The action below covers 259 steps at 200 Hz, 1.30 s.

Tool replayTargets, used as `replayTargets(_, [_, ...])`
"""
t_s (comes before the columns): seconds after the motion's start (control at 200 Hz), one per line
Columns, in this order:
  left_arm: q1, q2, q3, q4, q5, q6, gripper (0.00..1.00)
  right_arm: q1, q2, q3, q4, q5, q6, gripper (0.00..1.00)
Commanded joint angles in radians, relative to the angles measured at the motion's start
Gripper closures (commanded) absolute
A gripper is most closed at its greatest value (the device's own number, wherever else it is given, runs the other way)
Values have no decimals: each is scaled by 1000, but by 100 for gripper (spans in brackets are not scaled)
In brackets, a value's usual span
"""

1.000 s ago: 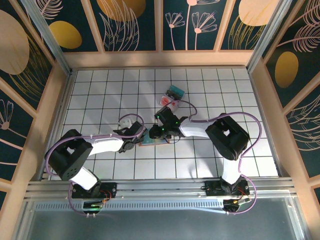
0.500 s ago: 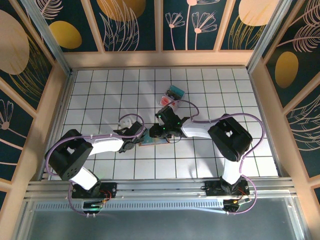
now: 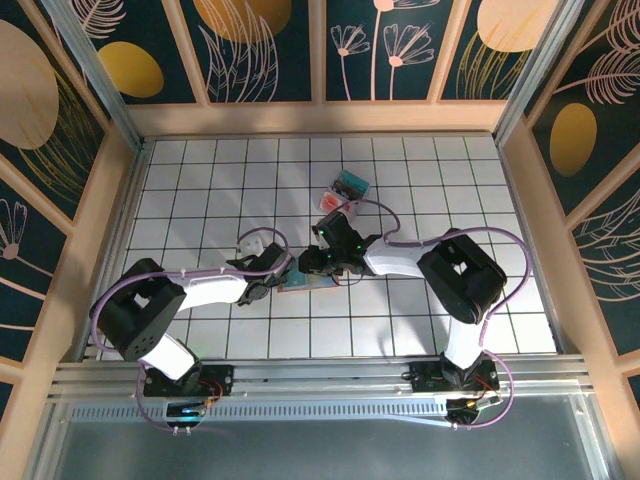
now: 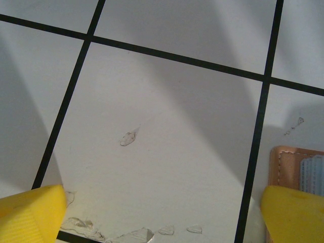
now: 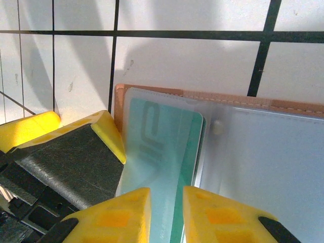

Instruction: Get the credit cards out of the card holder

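Card holder lies open on the counter. Right claw, nearly together, straddles its teal card, grip unclear. Left claw stands wide apart just beside the holder.

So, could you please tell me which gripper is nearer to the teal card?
Right. The right gripper has its fingertips over the teal card; the left gripper stands open beside the card holder.
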<state>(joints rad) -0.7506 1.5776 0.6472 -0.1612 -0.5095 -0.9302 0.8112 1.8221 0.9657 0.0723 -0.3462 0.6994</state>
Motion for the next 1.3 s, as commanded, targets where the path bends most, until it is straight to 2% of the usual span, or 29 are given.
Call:
replayTargets(0.0, [7, 56, -15, -64, 49, 10, 1, -8, 12, -21, 17, -4, 22, 76])
replayTargets(0.405, [7, 62, -15, -60, 53, 7, 1, -11, 36, -15, -1, 17, 30, 75])
replayTargets(0.916, [8, 85, -14, -54, 64, 12, 1, -21, -2, -51, 130, -106, 53, 80])
replayTargets(1.291, [7, 84, -14, -53, 66, 13, 1, -28, -32, -58, 104, -76, 50, 80])
